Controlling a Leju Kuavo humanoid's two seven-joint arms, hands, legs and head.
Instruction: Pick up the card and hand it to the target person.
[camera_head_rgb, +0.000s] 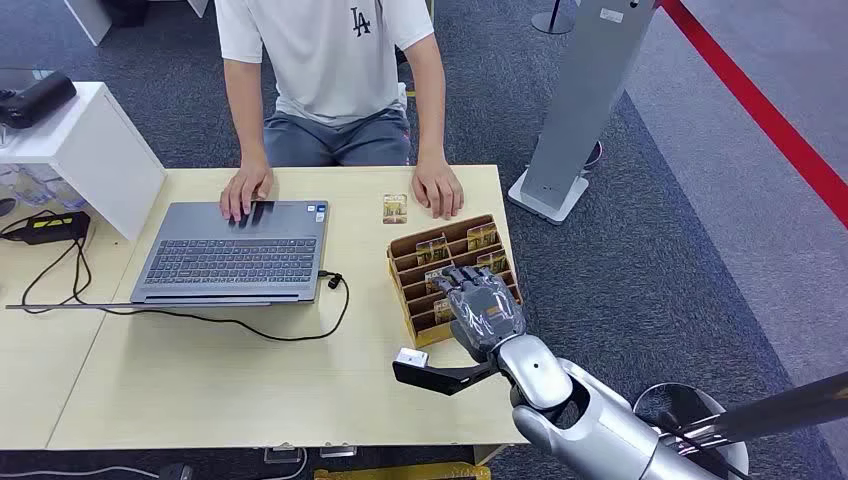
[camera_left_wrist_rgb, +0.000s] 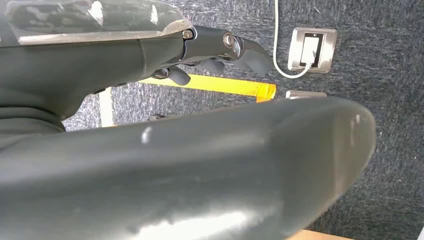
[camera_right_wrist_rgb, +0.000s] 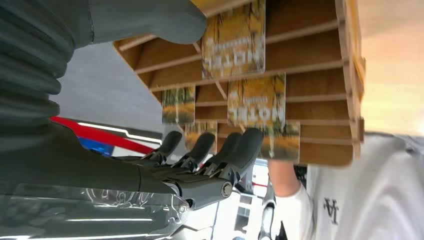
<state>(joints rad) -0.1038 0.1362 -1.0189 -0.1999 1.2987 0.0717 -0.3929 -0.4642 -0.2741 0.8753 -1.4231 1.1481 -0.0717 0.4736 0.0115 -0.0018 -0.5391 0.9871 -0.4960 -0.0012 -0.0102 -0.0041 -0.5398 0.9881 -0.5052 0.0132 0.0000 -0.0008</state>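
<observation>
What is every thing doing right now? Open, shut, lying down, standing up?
laptop: lid open and standing up, a person's hand on it.
card rack: on the table, cards standing in its slots.
loose card: lying flat on the table by the person's other hand.
right hand: over the rack, fingers apart, holding nothing.
left hand: hanging beside the robot's body; grip unclear.

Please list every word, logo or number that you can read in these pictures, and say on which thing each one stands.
"LA": logo on the person's white T-shirt.
"MOTEL": printed on the cards standing in the wooden card holder, read in the right wrist view; the smaller line under it is too blurred.
Card lying on the table: print too small to read.
Laptop keys and stickers: too small to read.
</observation>
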